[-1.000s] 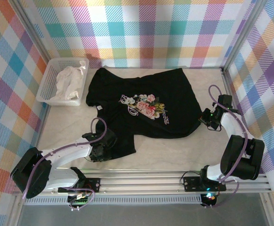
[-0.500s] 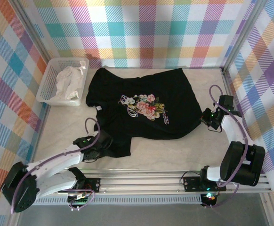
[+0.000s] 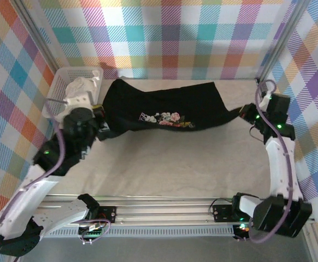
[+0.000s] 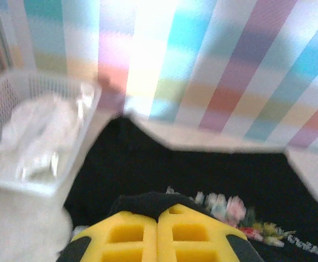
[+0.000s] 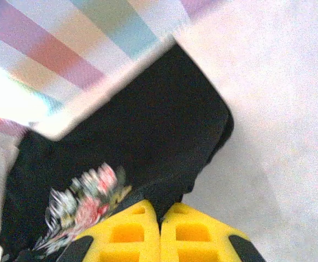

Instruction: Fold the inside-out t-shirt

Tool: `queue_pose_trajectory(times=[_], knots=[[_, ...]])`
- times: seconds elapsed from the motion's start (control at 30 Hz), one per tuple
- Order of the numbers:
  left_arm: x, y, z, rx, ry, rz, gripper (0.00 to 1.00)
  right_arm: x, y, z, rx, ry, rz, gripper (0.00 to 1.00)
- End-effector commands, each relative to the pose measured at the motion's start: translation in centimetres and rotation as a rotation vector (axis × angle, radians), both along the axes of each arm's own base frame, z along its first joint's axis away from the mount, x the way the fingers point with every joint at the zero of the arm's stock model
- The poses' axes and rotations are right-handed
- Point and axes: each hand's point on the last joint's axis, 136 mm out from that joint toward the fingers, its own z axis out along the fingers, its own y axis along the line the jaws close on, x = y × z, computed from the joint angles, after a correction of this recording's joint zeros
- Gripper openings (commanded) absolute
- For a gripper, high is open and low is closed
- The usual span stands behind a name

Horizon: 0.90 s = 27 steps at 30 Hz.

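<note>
Grips the inside-out t-shirt (image 3: 164, 103) at both ends (left gripper (image 3: 100, 125) and right gripper (image 3: 245, 113) clenched on fabric), stretching it sideways across upper frame.

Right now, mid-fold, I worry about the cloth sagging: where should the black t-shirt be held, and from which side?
Its two side corners, from the near side: the t-shirt is wide and limp, and the left end effector and right end effector, pinched there, hold it stretched.

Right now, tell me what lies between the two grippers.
The black t-shirt spans from the left gripper to the right gripper, each pinching it, in the top external view.
</note>
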Motion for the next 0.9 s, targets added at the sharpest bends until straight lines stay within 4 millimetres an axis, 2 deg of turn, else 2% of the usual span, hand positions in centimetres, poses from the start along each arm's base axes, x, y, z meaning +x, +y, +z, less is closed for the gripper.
queue_pose_trajectory(times=[0.0,0.07,0.17,0.27,0.3,0.37,0.43,0.5,0.57,0.63,0.7,0.77,0.87], knots=[[-2.7,3.0,7.5,0.069,-0.169,0.022,0.0,-3.7,0.4,10.0,-0.091,-0.246,-0.013,0.0],[-4.8,4.4,11.6,0.043,-0.252,0.01,0.0,-6.2,0.6,14.3,-0.124,-0.343,-0.027,0.0],[-7.9,5.3,16.6,0.004,-0.364,-0.057,0.0,-10.8,1.5,20.7,-0.158,-0.499,-0.033,0.0],[-9.5,5.1,19.6,-0.021,-0.429,-0.128,0.0,-15.0,2.5,25.3,-0.183,-0.623,-0.032,0.0],[-9.4,5.0,20.0,-0.02,-0.432,-0.128,0.0,-16.0,2.7,26.3,-0.19,-0.649,-0.032,0.0],[-7.9,4.7,20.1,-0.005,-0.407,-0.086,0.0,-17.7,3.1,28.3,-0.199,-0.698,-0.029,0.0],[-5.5,4.4,19.6,0.045,-0.367,-0.008,0.0,-17.8,3.3,29.1,-0.198,-0.722,-0.023,0.0],[-2.6,4.1,19.1,0.117,-0.322,0.084,0.0,-15.9,2.9,28.5,-0.19,-0.697,-0.018,0.0],[0.9,4.0,18.0,0.117,-0.257,0.116,0.0,-12.5,2.5,27.0,-0.175,-0.639,-0.004,0.0],[4.7,5.6,16.8,0.019,-0.197,0.119,0.0,-9.0,1.9,25.6,-0.162,-0.597,0.009,0.0],[8.5,7.0,15.6,0.014,-0.152,0.16,0.0,-5.6,1.5,24.3,-0.138,-0.568,0.024,0.0],[11.9,7.5,14.7,0.026,-0.119,0.177,0.0,-2.6,1.3,23.3,-0.116,-0.542,0.041,0.0],[14.3,7.5,15.0,0.043,-0.127,0.179,0.0,0.9,0.9,22.4,-0.097,-0.505,0.058,0.0]])
